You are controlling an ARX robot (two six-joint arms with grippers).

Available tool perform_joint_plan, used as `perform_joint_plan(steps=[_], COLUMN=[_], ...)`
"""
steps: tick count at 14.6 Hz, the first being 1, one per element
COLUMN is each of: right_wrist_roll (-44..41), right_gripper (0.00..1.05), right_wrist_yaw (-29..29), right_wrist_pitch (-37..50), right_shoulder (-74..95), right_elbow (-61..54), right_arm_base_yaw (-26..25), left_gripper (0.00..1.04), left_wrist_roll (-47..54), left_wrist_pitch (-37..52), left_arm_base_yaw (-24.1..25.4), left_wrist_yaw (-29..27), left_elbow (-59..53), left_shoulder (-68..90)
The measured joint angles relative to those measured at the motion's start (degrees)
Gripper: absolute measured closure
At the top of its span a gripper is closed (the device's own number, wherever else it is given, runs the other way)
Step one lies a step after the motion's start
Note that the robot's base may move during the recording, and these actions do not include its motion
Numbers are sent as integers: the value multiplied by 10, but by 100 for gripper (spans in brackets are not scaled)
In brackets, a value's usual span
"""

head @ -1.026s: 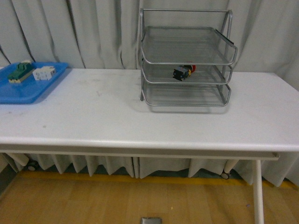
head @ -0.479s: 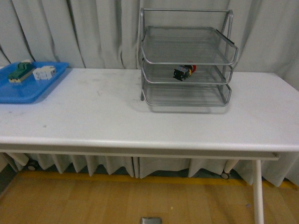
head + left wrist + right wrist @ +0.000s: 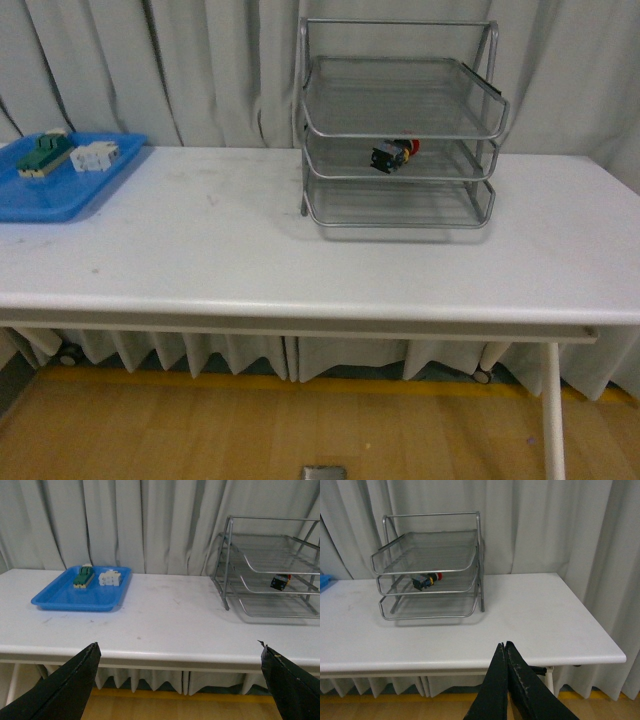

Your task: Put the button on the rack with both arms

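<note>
The button (image 3: 393, 153), red cap and dark body, lies on the middle tier of the silver wire rack (image 3: 400, 125) at the back of the white table. It also shows in the left wrist view (image 3: 280, 581) and the right wrist view (image 3: 427, 580), inside the rack (image 3: 270, 575) (image 3: 430, 565). Neither arm shows in the front view. My left gripper (image 3: 180, 652) is open and empty, held off the table's front edge. My right gripper (image 3: 505, 646) is shut with nothing in it, also off the front edge.
A blue tray (image 3: 40, 195) at the table's left end holds a green terminal block (image 3: 44, 153) and a white component (image 3: 96, 156). Grey curtains hang behind the table (image 3: 300, 260). The floor below is wood.
</note>
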Motion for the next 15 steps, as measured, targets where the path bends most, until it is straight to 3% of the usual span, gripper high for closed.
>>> perform_joint_plan(steps=[12, 14, 15], right_wrist_roll=[0, 0, 0], right_gripper=[103, 103, 103], right_wrist_yaw=[0, 0, 0], right_wrist_pitch=[-168, -269, -261], right_shoulder=[-173, -265, -269], right_elbow=[0, 0, 2], right_arm_base_yaw=[0, 0, 0], left_gripper=[7, 7, 7], left_wrist_roll=[0, 0, 0], left_wrist_pitch=[0, 0, 0], left_arm_base_yaw=[0, 0, 0], left_wrist_yaw=[0, -1, 0], left_elbow=[0, 0, 0], left_shoulder=[0, 0, 0])
